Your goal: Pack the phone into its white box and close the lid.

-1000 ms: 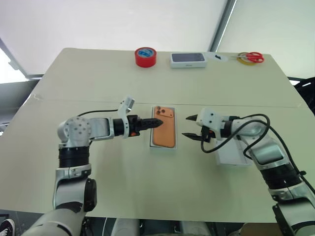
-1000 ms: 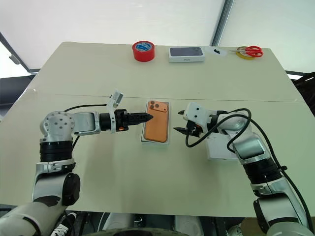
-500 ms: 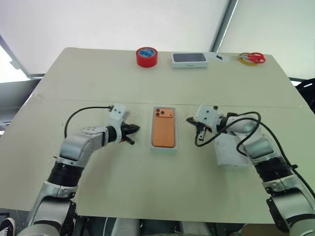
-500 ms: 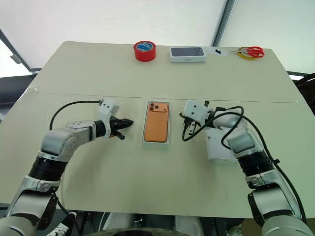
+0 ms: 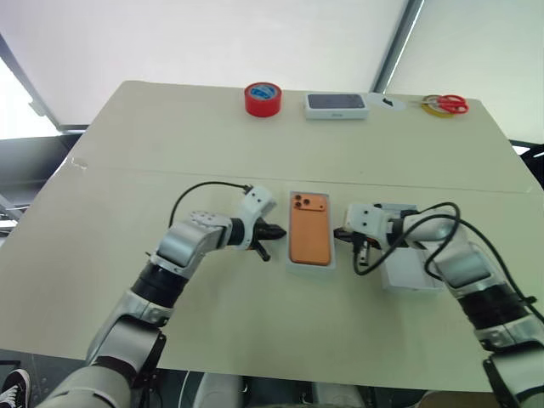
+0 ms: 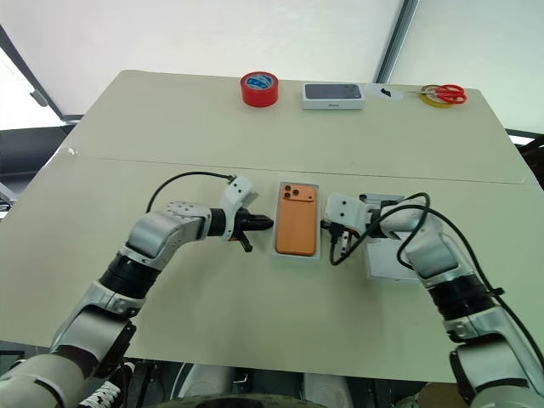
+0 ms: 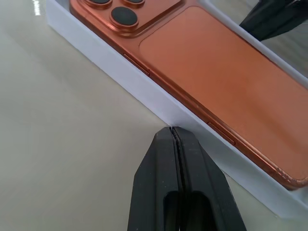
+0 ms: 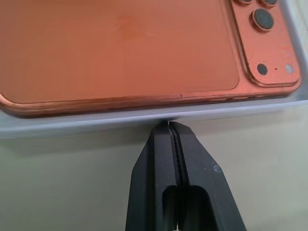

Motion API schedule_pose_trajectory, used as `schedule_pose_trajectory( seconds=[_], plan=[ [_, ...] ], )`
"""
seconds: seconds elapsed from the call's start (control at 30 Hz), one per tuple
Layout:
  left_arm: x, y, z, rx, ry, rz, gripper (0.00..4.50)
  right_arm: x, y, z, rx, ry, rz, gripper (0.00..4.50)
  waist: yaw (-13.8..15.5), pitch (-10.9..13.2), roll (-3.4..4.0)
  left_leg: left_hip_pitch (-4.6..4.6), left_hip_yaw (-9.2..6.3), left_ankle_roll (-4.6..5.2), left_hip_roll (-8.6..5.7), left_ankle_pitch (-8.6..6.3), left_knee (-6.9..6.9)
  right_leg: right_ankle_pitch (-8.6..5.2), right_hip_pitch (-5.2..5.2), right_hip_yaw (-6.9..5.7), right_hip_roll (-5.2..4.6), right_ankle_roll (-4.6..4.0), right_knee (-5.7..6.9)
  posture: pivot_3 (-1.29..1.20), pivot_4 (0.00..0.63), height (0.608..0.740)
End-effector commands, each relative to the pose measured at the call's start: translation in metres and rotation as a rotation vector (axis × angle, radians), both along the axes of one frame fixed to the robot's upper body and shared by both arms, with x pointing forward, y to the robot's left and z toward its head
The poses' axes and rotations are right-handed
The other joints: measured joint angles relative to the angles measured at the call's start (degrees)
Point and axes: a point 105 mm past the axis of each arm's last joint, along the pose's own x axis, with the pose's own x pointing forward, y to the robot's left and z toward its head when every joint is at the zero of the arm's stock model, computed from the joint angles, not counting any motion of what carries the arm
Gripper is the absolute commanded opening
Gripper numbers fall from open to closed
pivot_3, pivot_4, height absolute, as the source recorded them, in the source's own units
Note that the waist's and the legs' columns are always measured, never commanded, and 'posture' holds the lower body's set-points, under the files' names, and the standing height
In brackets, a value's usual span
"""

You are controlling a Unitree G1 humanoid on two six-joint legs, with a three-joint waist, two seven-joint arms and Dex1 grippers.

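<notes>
While boxed, phone (image 5: 309,239) lengthwise, lenses far.

No text, label or number is legible on anything.

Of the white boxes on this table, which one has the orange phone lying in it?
The white box mid-table between the two grippers holds the phone, camera side up. The white box with dark top sits closed at the far edge.

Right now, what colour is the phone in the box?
Orange, clearest in the right wrist view: the phone.
</notes>
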Motion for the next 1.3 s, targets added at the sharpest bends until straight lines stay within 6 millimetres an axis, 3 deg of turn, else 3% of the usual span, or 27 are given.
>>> schedule_pose_trajectory(
  seconds=[0.03,0.2,0.47,0.67,0.87,1.1,1.3],
  plan=[
    [-0.015,-0.037,0.013,-0.046,-0.021,-0.151,0.02,-0.017,-0.005,0.012,-0.018,-0.012,0.066,0.00,-0.08,0.00,0.00,0.00,0.00,0.06,-0.01,-0.03,0.00,0.00,0.01,0.00,-0.01,0.00,-0.01,0.00,0.150,0.740],
    [-0.028,-0.052,0.010,-0.042,0.009,-0.235,0.02,-0.030,-0.030,0.012,-0.076,0.002,0.034,0.00,-0.48,0.03,0.06,0.00,-0.01,0.00,0.05,0.00,-0.03,0.00,-0.01,0.00,0.05,0.01,-0.03,0.00,0.150,0.740],
    [-0.036,-0.056,0.011,-0.049,0.007,-0.321,0.02,-0.035,-0.047,0.010,-0.104,-0.012,-0.022,0.00,-0.32,0.02,0.07,0.01,-0.01,-0.03,0.10,0.01,-0.02,0.00,0.00,0.00,0.09,0.01,-0.03,0.00,0.150,0.740],
    [-0.014,-0.041,0.004,-0.007,-0.060,-0.198,0.02,-0.048,-0.049,0.008,-0.106,0.028,-0.010,0.00,-0.25,0.03,0.09,0.01,-0.03,-0.04,0.10,0.02,-0.01,0.00,0.01,0.00,0.09,0.01,-0.04,0.00,0.150,0.740],
    [-0.014,-0.040,0.002,-0.005,-0.083,-0.180,0.02,-0.044,-0.048,0.012,-0.095,0.007,-0.024,0.00,-0.35,0.03,0.11,0.02,-0.03,-0.03,0.12,0.02,-0.01,0.00,0.01,0.00,0.11,0.01,-0.03,0.00,0.150,0.740],
    [-0.004,-0.047,0.004,-0.047,-0.091,-0.115,0.02,-0.057,-0.040,0.007,-0.071,0.087,0.018,0.00,-0.29,0.03,0.11,0.02,-0.04,-0.02,0.11,0.01,0.02,0.00,0.02,0.00,0.10,0.01,-0.03,0.00,0.150,0.740],
    [-0.011,-0.057,0.010,-0.097,-0.089,-0.149,0.02,-0.064,-0.038,0.007,-0.057,0.139,0.017,0.00,-0.23,0.03,0.11,0.02,-0.05,-0.03,0.11,0.01,0.02,0.00,0.03,0.00,0.11,0.01,-0.03,0.00,0.150,0.740]
  ],
)
